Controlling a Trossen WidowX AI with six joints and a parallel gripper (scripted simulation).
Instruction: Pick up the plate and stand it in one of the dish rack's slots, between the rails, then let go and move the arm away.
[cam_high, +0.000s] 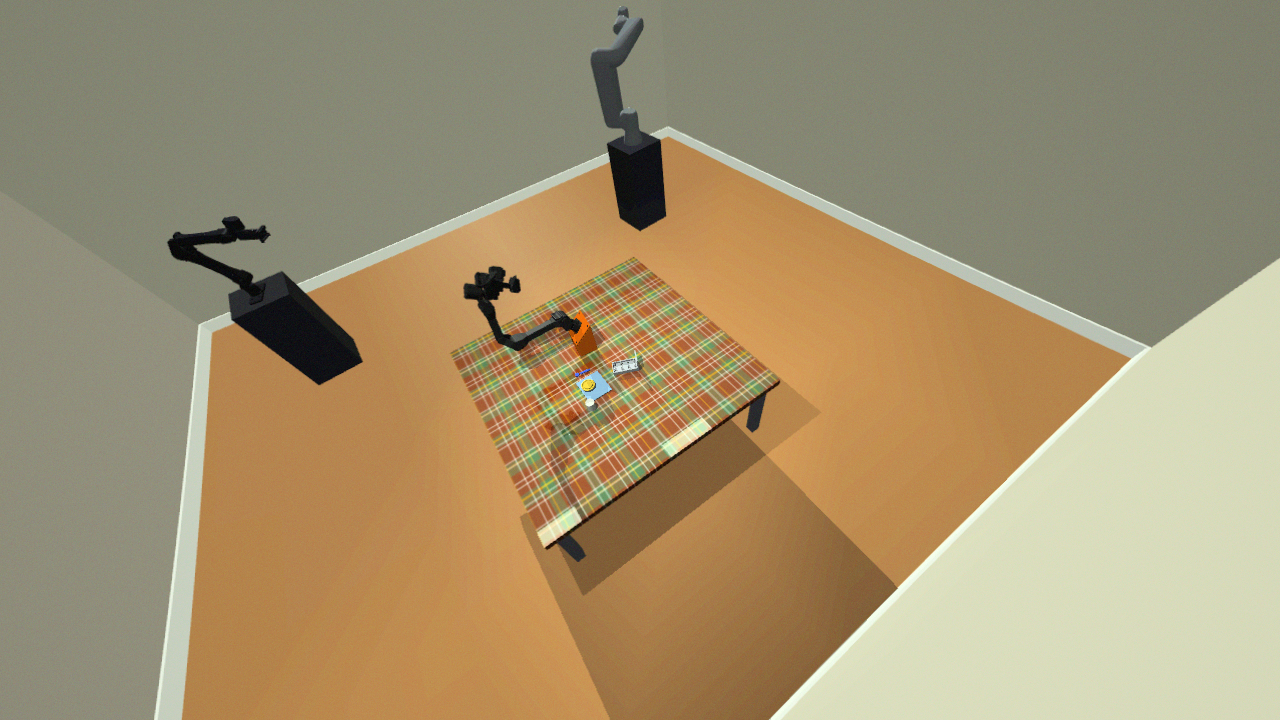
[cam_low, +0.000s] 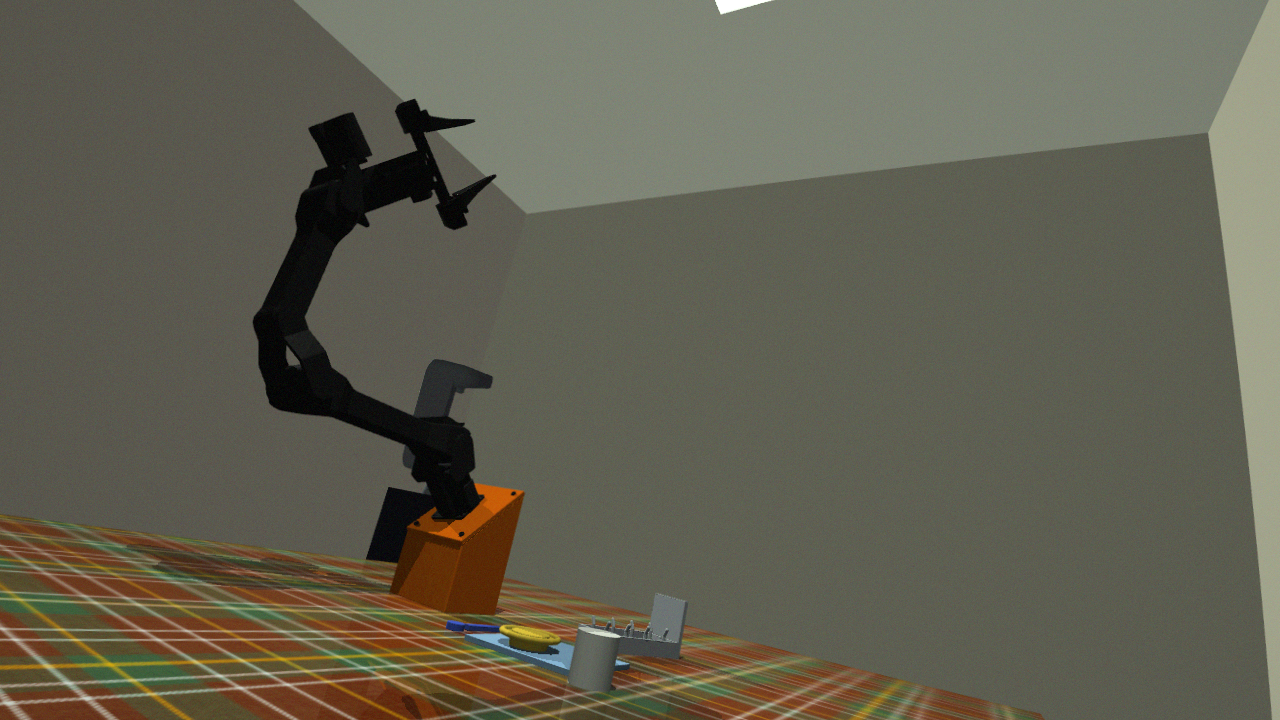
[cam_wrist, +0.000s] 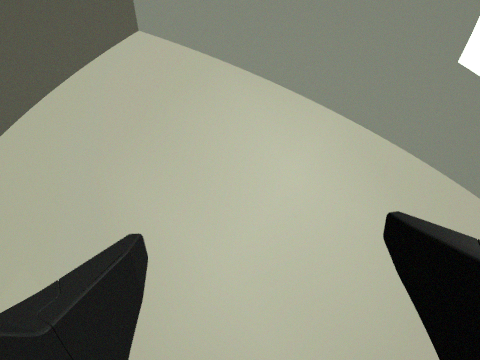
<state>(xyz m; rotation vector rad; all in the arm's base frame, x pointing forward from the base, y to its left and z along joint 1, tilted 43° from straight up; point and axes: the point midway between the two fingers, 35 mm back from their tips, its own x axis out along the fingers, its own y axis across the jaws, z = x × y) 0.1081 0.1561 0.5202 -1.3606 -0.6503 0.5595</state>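
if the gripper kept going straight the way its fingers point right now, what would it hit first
Probably nothing nearby. The open gripper sits high above the table, aimed out and slightly upward; the wrist view shows only a pale wall between the fingers, and its distance is unclear.

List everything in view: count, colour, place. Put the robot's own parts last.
Table: one, plaid cloth top, middle of the room.
Plate: one, yellow, lying flat on the mat.
Mat: one, light blue, on the table in front of the base.
Dish rack: one, grey, on the table beside the mat, no plate in it.
Cup: one, grey-white, upright at the mat's near edge.
Blue item: one, small, beside the mat; kind unclear.
Pedestals with other arms: two, dark, on the floor.
Base: one, orange, on the table.
Gripper: one, black, open, empty, raised high.
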